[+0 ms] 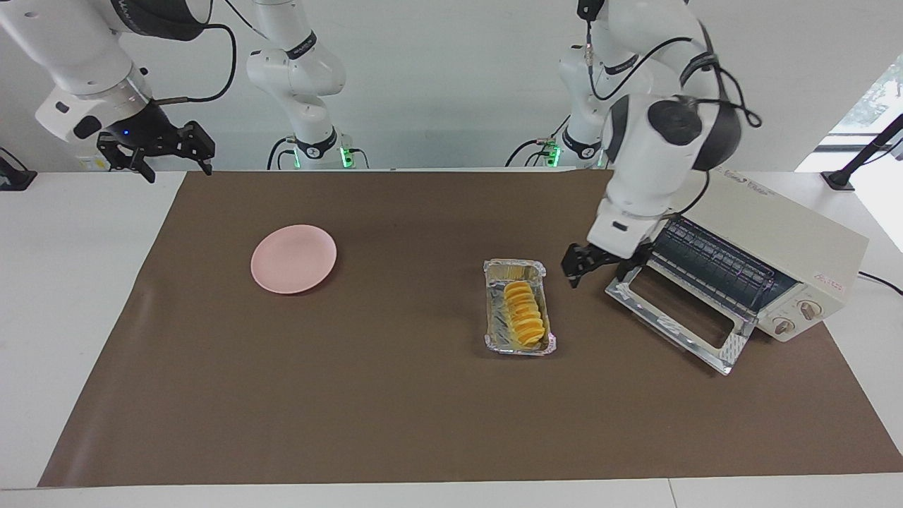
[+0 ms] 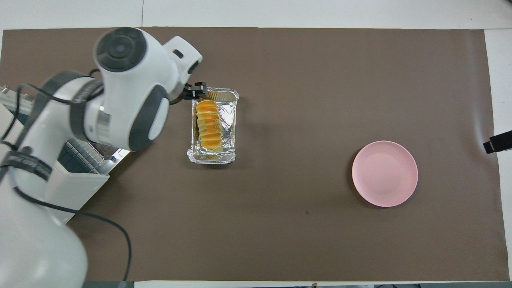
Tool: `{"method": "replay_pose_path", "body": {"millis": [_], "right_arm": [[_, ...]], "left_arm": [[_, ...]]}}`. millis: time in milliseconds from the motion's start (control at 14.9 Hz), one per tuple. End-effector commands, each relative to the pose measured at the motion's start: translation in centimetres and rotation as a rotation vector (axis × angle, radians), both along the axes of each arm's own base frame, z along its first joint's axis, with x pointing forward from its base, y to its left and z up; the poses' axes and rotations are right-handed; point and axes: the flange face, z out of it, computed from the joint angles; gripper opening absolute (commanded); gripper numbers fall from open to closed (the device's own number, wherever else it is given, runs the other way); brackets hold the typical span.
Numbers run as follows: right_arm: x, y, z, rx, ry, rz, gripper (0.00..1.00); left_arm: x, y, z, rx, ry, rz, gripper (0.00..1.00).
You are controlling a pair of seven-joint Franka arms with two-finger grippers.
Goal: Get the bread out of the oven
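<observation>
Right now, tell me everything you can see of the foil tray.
The foil tray is a small rectangular pan of crinkled silver foil with a rolled rim, lying flat on the brown mat between the open oven and the pink plate. The ridged golden bread lies lengthwise in it. No gripper touches it.

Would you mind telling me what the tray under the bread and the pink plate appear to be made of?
The tray looks like thin aluminium foil: silver, shiny, with crinkled walls and rim around the bread. The pink plate looks like plastic or melamine, matte and evenly coloured with a smooth raised rim; glazed ceramic cannot be ruled out.
</observation>
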Motion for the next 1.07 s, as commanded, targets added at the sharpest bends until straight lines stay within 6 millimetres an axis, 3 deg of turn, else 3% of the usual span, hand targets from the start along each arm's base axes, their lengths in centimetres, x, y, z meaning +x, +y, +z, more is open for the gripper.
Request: {"method": "replay_pose_path", "body": {"millis": [0,134,269,403,470,671,739,806,1007], "right_arm": [[-0.7,-0.3,0.4,0.006,-0.01,-0.005,1.0],[-0.9,-1.1,0.3,0.007,-0.005,-0.007,1.0],[-1.0,-1.4,0.3,0.009,-0.004,-0.021,1.0],[-1.2,-1.2,0.2,0.018,-0.004,-0.028,1.0],[-1.2,-0.7,0.2,0.016,-0.008,-0.027,1.0],[-0.5,3.1,-1.0,0.0,-0.025,-0.066,1.0],[0.2,5.3,-1.8,-0.006,-0.055,-0.076,1.0],[0.6,7.5,-2.8,-0.01,-0.068,-0.08,1.0],[1.4,13.1,-5.1,-0.019,-0.091,-0.144,1.0]], "left_arm": [[-2.6,7.5,4.0,-0.003,0.083,-0.028,1.0],[-4.5,11.5,6.3,-0.021,0.124,-0.096,1.0],[-6.7,13.0,7.4,-0.035,0.194,-0.099,1.0],[-8.5,16.4,8.9,-0.058,0.221,-0.057,1.0],[-8.7,16.6,9.0,-0.058,0.22,-0.078,1.0],[-8.8,15.2,8.4,-0.026,0.212,-0.137,1.0],[-8.4,14.7,8.8,0.068,0.206,-0.164,1.0],[-8.5,12.9,9.7,0.092,0.189,-0.187,1.0],[-8.8,13.4,9.1,0.064,0.191,-0.177,1.0]]}}
